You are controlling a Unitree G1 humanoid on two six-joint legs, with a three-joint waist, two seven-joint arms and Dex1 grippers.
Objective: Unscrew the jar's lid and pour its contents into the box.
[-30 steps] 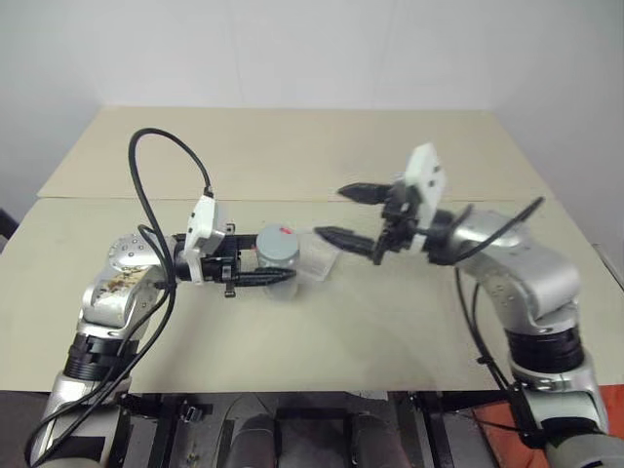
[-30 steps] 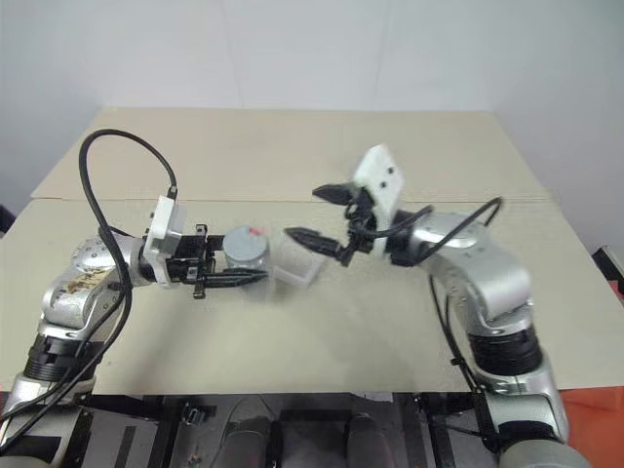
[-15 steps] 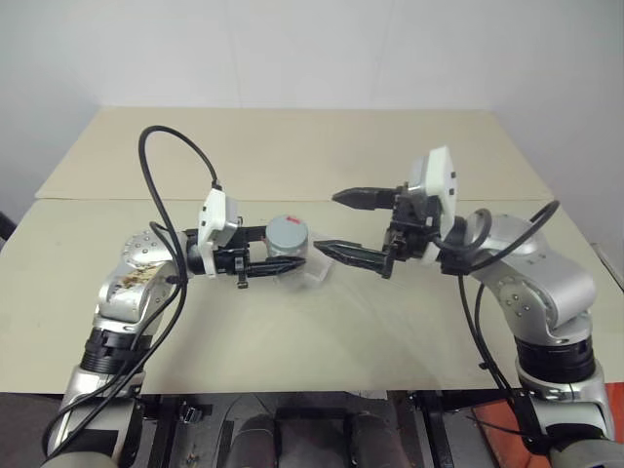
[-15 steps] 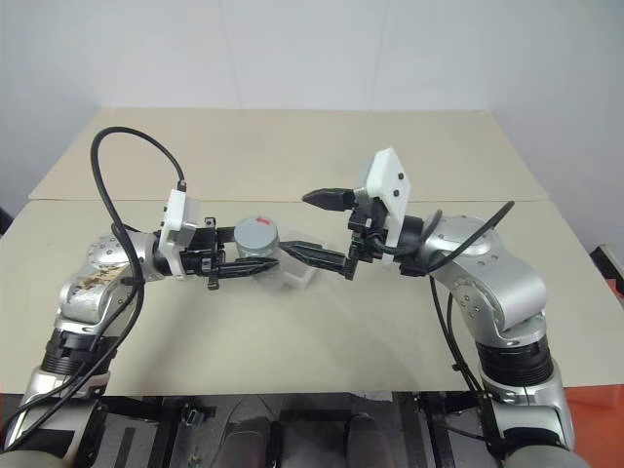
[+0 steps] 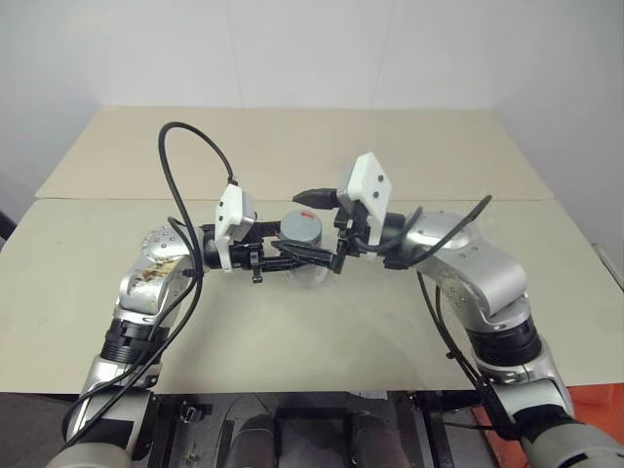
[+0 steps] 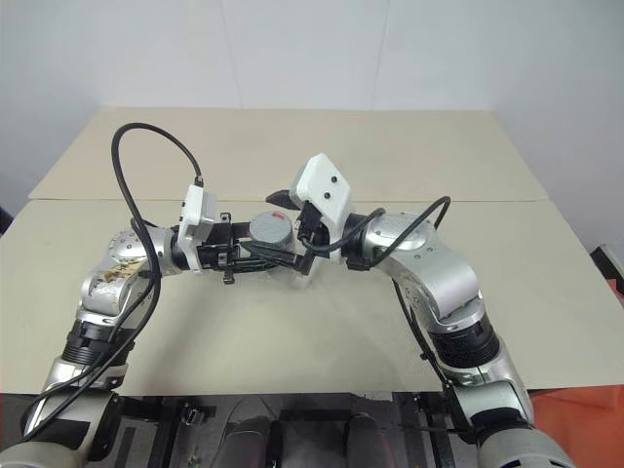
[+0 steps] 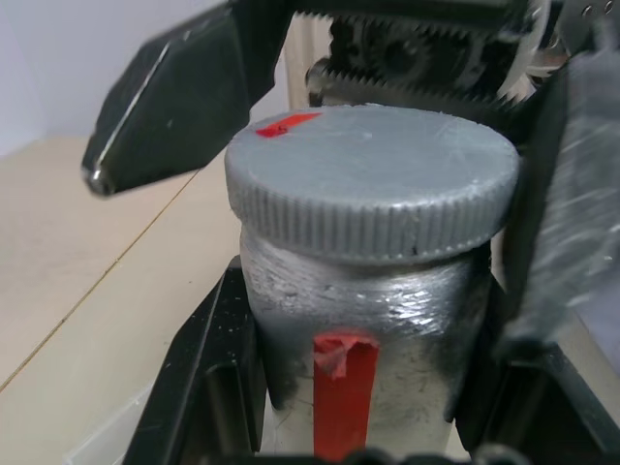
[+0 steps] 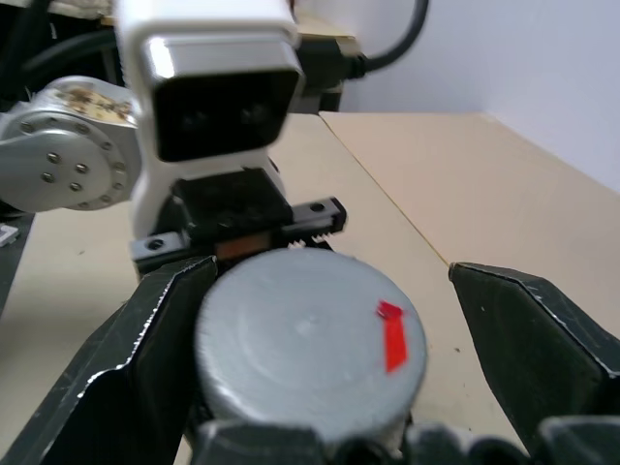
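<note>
Grey lid [image 8: 308,349] between right claw [image 8: 320,358] fingers.

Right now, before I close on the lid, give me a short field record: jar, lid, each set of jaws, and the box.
jar: held upright above the table, body clamped by the left gripper; jar
lid: grey, red mark on top, still seated on the jar
left jaws: shut on the jar
right jaws: right gripper open, one finger on either side of the lid; contact cannot be judged
box: clear tray on the table just below the jar
</note>
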